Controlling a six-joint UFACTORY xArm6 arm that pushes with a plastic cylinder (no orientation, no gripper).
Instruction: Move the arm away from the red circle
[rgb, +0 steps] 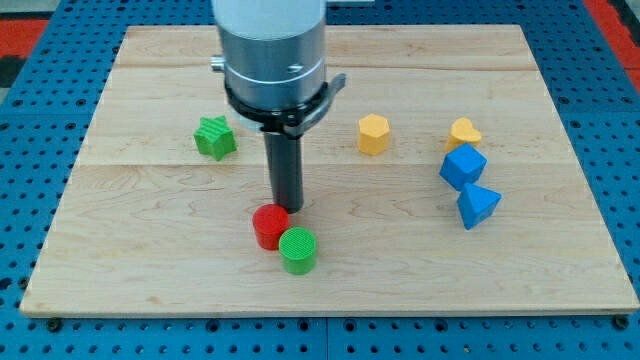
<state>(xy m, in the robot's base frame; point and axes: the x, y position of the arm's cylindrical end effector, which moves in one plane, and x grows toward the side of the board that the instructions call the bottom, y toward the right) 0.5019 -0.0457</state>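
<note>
The red circle (268, 226) is a short red cylinder on the wooden board, left of centre near the view's bottom. A green circle (298, 250) touches it on its lower right. My tip (288, 206) is the lower end of the dark rod, just above and right of the red circle, very close to its top edge or touching it. The arm's grey body (272, 50) rises above the rod to the view's top.
A green star (215, 138) lies at the left. A yellow hexagon (373, 133) sits right of centre. At the right are a yellow heart (463, 133), a blue cube (463, 166) and a blue triangle (478, 205). The wooden board (150, 270) rests on blue pegboard.
</note>
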